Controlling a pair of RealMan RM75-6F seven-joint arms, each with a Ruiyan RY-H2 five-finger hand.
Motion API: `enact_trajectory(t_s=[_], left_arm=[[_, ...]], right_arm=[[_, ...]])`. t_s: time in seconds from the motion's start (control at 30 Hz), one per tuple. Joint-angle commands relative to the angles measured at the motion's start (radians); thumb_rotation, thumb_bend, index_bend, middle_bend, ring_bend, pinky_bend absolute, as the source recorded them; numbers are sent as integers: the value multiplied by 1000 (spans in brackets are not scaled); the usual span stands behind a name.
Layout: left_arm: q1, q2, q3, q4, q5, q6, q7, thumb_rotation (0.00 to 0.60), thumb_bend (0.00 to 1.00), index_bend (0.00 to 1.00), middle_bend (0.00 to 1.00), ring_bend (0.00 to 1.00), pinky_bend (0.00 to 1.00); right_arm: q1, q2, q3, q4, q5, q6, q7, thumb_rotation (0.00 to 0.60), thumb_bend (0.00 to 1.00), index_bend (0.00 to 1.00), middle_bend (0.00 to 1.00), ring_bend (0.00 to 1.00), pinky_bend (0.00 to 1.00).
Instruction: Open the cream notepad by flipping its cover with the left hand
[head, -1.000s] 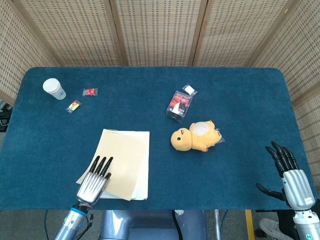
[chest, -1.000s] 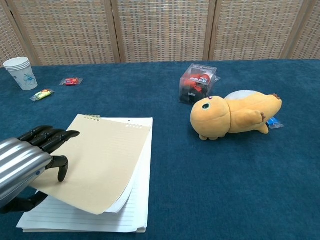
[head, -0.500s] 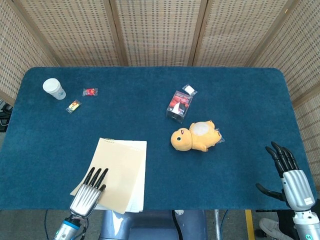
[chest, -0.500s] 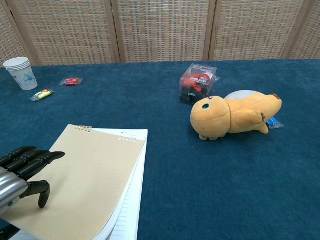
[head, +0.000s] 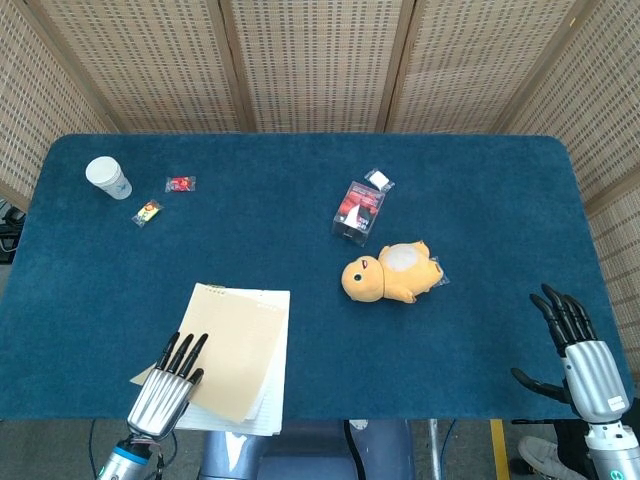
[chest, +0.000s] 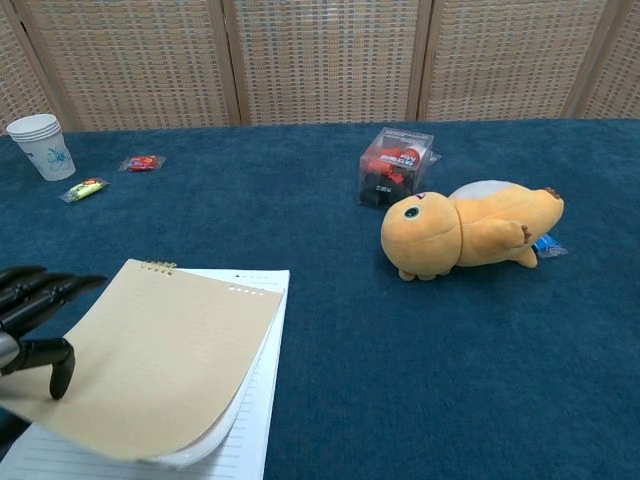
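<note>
The cream notepad (head: 238, 345) lies at the table's near left, its lower part overhanging the front edge. Its cover (chest: 170, 355) is lifted off the lined pages (chest: 250, 430) and bows upward, hinged at the spiral at the far end. My left hand (head: 165, 385) holds the cover's left edge, dark fingers (chest: 45, 290) stretched along it and the thumb underneath. My right hand (head: 578, 355) hangs open over the table's near right corner with nothing in it; the chest view does not show it.
An orange plush toy (chest: 470, 232) lies right of the middle, with a clear box (chest: 396, 167) of red items behind it. A white paper cup (chest: 38, 145) and two candy wrappers (chest: 142, 162) (chest: 84, 187) sit at the far left. Wicker screens stand behind the table.
My left hand has pulled back toward the near left edge, dragging the notepad with it. The cover now stands higher off the pages. The right hand has not moved.
</note>
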Motion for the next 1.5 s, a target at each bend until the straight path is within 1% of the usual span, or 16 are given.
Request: enact_trajectory(t_s=[0.03,0.07,0.1,0.13,0.23,0.27,0.33,0.43,0.57,0.67,0.7,0.8,1.0,1.2,1.5], left_arm=[[-23,23,-52,-50,1,-7,20,600,579,805,0,0,0],[-36,35,-80,-76,-4,-15,31,600,579,805,0,0,0],[-44,42,-96,-92,-9,-21,39,600,579,806,0,0,0],[-58,53,-126,-116,-15,-29,52,600,579,807,0,0,0],[-87,72,-184,-155,-32,-50,84,600,579,809,0,0,0],[-104,81,-216,-174,-49,-66,99,600,579,809,0,0,0],[-124,91,-254,-196,-78,-90,119,600,579,810,0,0,0],[-168,100,-332,-219,-144,-139,156,600,579,810,0,0,0],[-226,87,-425,-214,-240,-193,182,600,579,810,0,0,0],[-258,72,-471,-196,-285,-215,187,600,579,810,0,0,0],[-278,62,-496,-180,-304,-228,185,600,579,810,0,0,0],[-328,36,-551,-134,-361,-259,179,600,579,810,0,0,0],[-417,-15,-628,-54,-474,-306,187,600,579,809,0,0,0],[-507,-76,-664,67,-556,-347,194,600,579,809,0,0,0],[-657,-176,-731,285,-587,-385,128,600,576,805,0,0,0]], right_arm=[[0,0,0,1,2,-2,1,600,0,9,0,0,0],[1,0,0,1,3,-3,1,600,0,9,0,0,0],[1,0,0,1,3,-4,1,600,0,8,0,0,0],[2,0,0,1,3,-5,1,600,0,9,0,0,0],[1,0,2,2,4,-3,2,600,0,9,0,0,0],[1,0,2,2,5,-2,3,600,0,9,0,0,0],[1,0,2,3,5,-2,5,600,0,9,0,0,0],[0,1,3,4,5,-1,5,600,0,9,0,0,0],[2,0,3,6,9,-6,4,600,0,9,0,0,0],[4,-1,4,7,12,-12,4,600,0,9,0,0,0],[6,-3,5,10,15,-17,6,600,0,9,0,0,0],[13,-6,10,20,32,-33,15,600,0,9,0,0,0],[26,-14,18,36,64,-69,18,600,0,9,0,0,0],[31,-19,29,47,96,-88,21,600,0,9,0,0,0],[40,-24,40,61,126,-112,27,600,0,9,0,0,0]])
